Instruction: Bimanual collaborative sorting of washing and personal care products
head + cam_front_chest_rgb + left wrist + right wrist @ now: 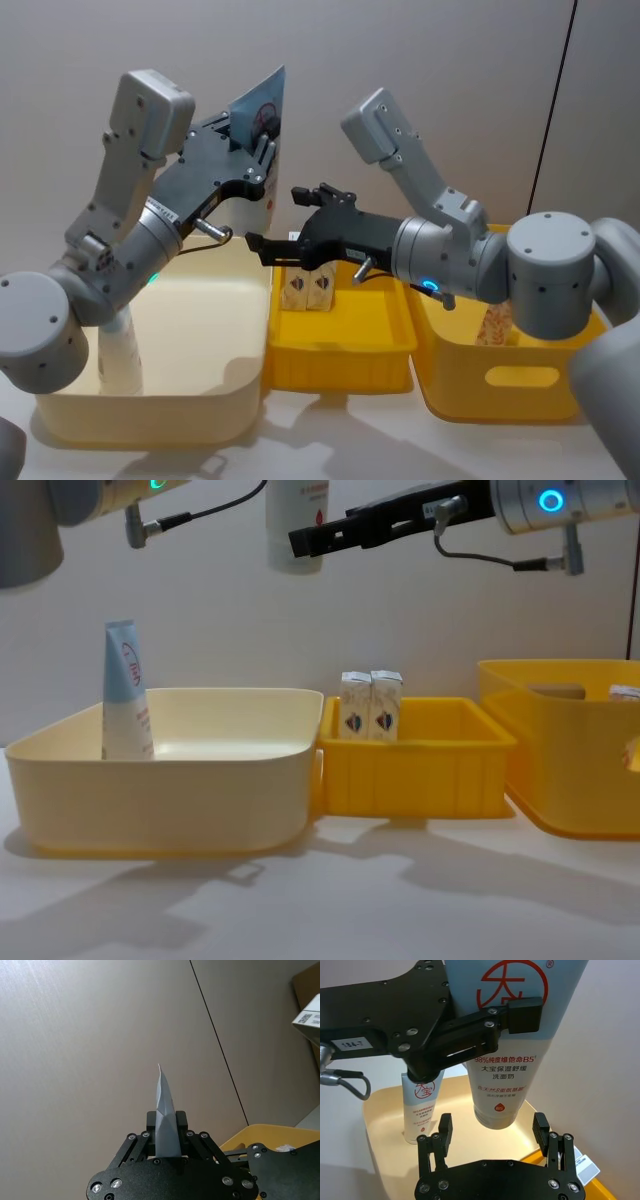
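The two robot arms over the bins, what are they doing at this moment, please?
The left gripper is shut on a squeeze tube, holding it in the air, cap end down, above the cream bin. The right gripper hangs open near the tube's cap end, not yet closed on it. Another tube stands in the cream bin, and two small cartons stand in the middle yellow bin.

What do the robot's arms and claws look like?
Both arms are chunky grey tubes with round joints and small screws. The left claw and right claw are black metal with thin black cables. The right arm has a glowing blue ring; the left claw carries a white number label.
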Motion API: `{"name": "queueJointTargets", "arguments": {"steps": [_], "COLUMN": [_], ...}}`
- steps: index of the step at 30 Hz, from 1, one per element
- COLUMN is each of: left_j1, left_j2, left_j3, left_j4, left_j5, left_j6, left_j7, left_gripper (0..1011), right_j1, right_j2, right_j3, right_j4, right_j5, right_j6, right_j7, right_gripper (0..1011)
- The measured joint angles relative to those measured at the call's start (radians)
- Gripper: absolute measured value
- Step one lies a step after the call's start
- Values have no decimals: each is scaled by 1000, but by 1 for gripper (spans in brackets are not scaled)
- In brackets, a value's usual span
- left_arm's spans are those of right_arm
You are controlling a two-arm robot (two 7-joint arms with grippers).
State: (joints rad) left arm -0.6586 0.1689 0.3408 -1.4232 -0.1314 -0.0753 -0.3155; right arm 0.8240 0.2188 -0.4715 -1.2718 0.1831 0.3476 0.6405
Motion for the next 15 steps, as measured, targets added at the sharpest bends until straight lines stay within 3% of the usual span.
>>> {"name": "queueJointTargets", "arguments": {"steps": [15], "left_j1": [3], "left_j2": [2], "left_j3": [13], "left_j4": [-13], "left_j5": [-7], "left_j6": [8], "left_j7": [-6], "left_gripper": [221], "right_j1": [7], "right_j2": [-13], "right_j3": [4], "right_j4": [22], "right_j5": [14], "right_j6": [-1], "right_j7": [-32], "right_gripper": [1001]}}
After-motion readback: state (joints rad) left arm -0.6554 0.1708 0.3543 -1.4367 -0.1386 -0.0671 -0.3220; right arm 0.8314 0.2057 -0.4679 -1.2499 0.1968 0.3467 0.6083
